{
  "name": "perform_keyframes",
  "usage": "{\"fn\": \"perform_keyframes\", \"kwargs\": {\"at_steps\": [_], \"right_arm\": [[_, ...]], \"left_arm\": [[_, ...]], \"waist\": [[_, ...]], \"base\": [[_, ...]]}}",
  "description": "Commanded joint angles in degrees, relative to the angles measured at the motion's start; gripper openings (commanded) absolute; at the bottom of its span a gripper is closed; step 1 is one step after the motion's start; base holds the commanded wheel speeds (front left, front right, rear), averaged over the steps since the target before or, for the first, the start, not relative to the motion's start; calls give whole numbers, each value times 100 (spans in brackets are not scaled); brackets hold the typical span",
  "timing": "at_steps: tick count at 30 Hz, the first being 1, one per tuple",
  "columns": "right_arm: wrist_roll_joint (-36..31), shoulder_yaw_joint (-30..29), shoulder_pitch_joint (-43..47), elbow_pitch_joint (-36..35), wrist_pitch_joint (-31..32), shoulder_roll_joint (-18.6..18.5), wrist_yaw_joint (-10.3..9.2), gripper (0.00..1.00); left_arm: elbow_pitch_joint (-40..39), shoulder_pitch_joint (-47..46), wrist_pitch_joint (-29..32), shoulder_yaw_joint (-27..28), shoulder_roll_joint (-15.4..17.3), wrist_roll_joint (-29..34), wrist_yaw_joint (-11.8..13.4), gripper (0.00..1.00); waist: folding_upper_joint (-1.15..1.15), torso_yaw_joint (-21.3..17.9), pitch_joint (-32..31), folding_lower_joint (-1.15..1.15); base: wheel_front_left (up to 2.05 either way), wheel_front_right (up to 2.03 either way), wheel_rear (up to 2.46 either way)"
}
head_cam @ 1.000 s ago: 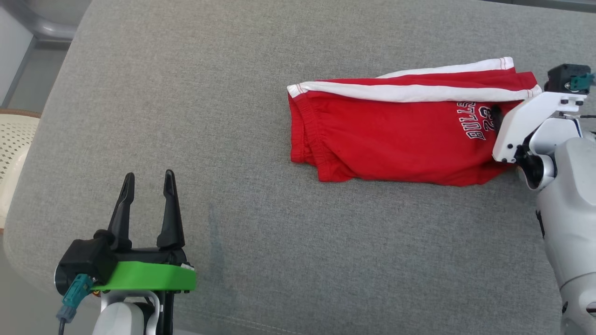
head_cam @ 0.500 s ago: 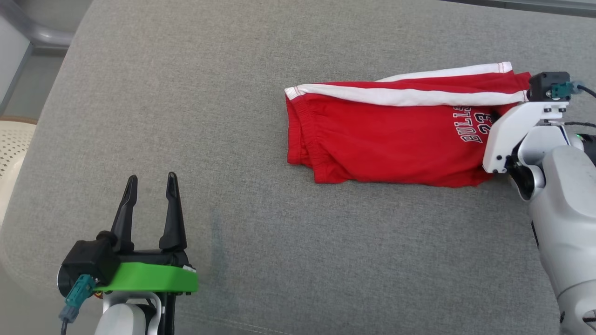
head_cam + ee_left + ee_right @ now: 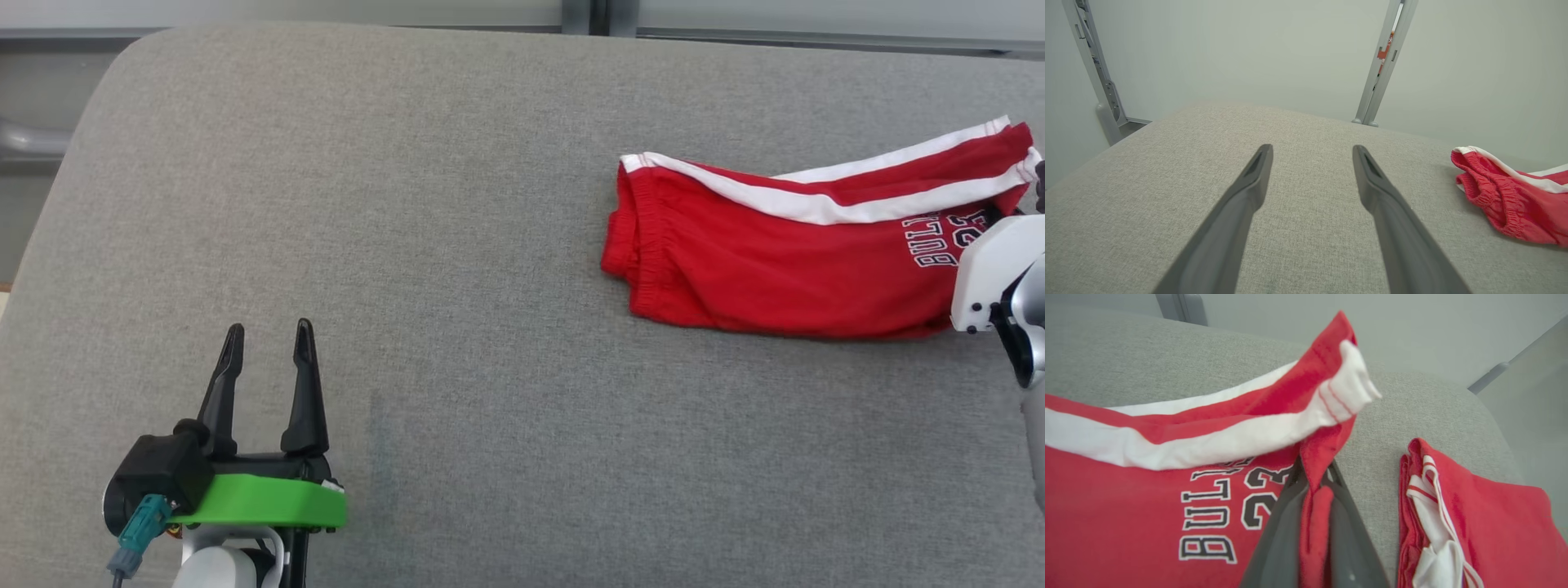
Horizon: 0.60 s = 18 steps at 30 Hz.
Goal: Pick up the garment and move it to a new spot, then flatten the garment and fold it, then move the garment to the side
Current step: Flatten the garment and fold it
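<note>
Since a second ago my right claw (image 3: pixel 1314 477) has clenched on the hem of the red garment (image 3: pixel 775 261), which lies at the right edge of the head view. I'd lift gently and stay low so the fold holds.

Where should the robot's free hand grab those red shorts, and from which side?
Best guess: the elastic waistband, approached from the robot's left, low over the cushion. That end of the shorts is thick, gathered and slightly raised. It faces the open left hand, while the right hand is shut on the leg hem opposite.
</note>
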Motion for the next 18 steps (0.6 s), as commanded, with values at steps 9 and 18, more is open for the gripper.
{"fn": "perform_keyframes", "kwargs": {"at_steps": [9, 18], "right_arm": [[-65, 276, -20, -885, 811, 448, -12, 0], [-119, 980, -404, -528, 968, 1208, -13, 0]], "left_arm": [[77, 89, -16, -34, 16, 11, -20, 100], [101, 88, -16, -125, 16, -89, -47, 100]], "waist": [[0, -241, -278, 0], [0, 26, -281, 0]], "base": [[0, 0, 0], [0, 0, 0]]}}
